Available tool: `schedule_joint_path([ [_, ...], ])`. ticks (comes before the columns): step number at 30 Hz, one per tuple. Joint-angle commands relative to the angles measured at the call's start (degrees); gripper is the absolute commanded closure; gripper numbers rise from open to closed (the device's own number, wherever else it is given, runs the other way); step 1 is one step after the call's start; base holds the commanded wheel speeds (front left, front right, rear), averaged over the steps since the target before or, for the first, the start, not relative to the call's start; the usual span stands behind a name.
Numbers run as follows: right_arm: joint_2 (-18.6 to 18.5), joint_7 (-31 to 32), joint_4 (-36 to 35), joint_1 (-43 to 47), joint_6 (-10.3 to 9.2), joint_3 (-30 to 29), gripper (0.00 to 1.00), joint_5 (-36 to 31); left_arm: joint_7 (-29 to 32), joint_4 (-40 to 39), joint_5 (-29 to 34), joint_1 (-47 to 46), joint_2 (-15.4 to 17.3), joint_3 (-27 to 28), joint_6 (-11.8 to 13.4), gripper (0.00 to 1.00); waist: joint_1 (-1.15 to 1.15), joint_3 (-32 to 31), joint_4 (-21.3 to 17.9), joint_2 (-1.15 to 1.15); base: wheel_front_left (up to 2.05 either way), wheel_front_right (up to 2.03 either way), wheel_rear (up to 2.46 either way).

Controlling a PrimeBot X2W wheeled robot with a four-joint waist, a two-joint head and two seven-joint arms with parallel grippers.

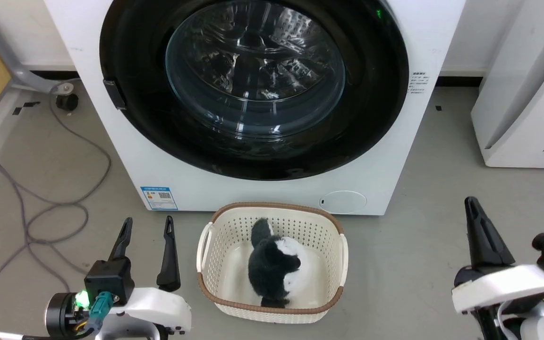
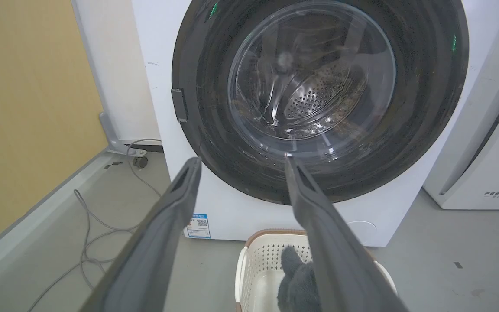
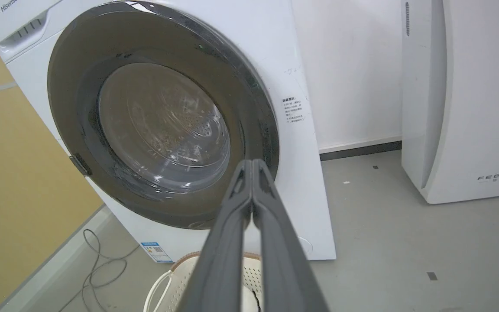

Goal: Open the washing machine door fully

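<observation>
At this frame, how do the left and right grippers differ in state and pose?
The left gripper is open, its two fingers spread well apart; the right gripper is shut, its fingers pressed together into one dark spike. The left gripper sits close beside the basket; the right gripper sits farther off on the basket's other side. Both are empty, point toward the washing machine door, and touch nothing.

Basket (image 1: 310,229) before washing machine (image 1: 262,193), toy (image 1: 274,264) inside; appliance (image 1: 522,118) to its right
</observation>
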Motion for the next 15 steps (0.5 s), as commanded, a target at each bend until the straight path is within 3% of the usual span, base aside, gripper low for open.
schedule_joint_path([
  [1, 0.11, -0.77, 1.00, -1.91, -0.03, -0.22, 1.00, 2.91, -0.72, -0.44, -0.41, -0.87, 0.04, -0.24, 0.62, 0.00, 0.00, 0.36, 0.17, 0.00, 0.00, 0.00, 0.00],
  [15, -4.56, 0.73, 7.21, -10.44, -0.03, 0.21, 1.00, 22.59, -2.39, -1.42, -1.67, -2.97, 0.05, -1.56, 2.10, 0.00, 0.00, 4.41, 1.41, 0.00, 0.00, 0.00, 0.00],
])
